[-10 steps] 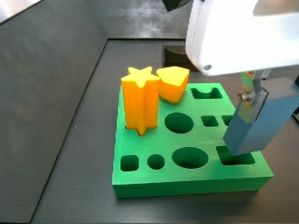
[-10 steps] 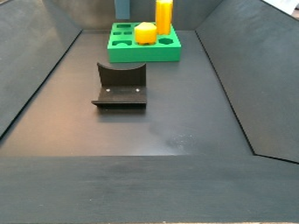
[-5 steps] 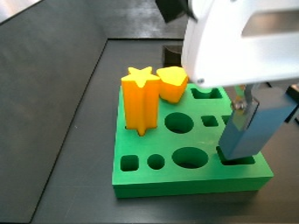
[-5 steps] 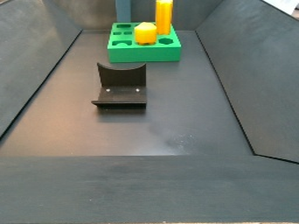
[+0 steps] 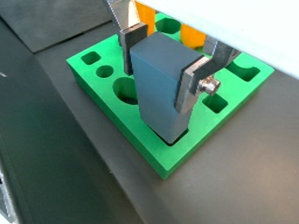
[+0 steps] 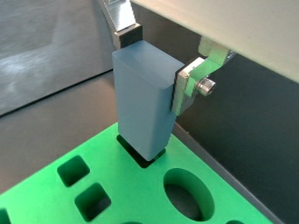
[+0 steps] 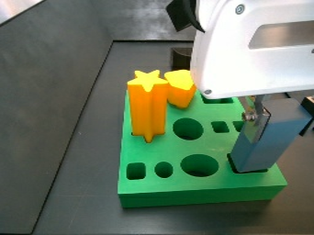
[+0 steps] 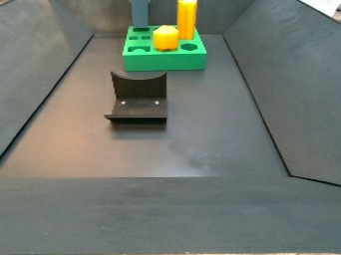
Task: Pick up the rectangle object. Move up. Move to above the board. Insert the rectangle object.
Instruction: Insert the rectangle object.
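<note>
Board (image 7: pixel 166 179) far end of floor (image 8: pixel 173 139), fixture (image 8: pixel 138 97) nearer in side view. Star peg (image 7: pixel 149 106) + yellow peg (image 7: pixel 183 87) upright in board. End effector (image 5: pixel 163 63) over board corner, clamped on block (image 6: pixel 143 101); block upright, lower end just above rect hole near board edge.

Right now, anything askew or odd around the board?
Nothing stands out. The gripper holds the rectangle object upright, its lower end just above a corner hole of the board. In a side view the star peg and the yellow peg stand upright in the board. The fixture sits on the floor.
</note>
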Available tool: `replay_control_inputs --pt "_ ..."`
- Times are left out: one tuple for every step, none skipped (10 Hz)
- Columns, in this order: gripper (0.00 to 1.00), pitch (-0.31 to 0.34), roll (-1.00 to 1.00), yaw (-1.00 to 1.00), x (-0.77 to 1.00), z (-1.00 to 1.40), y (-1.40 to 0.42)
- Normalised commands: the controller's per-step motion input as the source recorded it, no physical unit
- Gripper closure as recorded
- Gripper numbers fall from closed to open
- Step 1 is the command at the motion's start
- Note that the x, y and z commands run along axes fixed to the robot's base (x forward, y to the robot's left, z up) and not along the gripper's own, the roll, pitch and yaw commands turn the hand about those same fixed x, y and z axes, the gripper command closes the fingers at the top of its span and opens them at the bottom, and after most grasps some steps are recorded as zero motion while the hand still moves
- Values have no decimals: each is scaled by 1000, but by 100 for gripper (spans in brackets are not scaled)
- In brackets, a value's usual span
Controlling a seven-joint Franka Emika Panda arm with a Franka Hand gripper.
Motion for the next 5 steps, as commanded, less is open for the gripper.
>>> replay_control_inputs --pt "100 0 0 -171 14 0 -9" --pt "100 0 13 0 0 -23 0" --pt "100 10 61 0 11 -163 0" --pt "100 0 39 0 0 -83 0" --pt "100 0 16 0 49 -83 0"
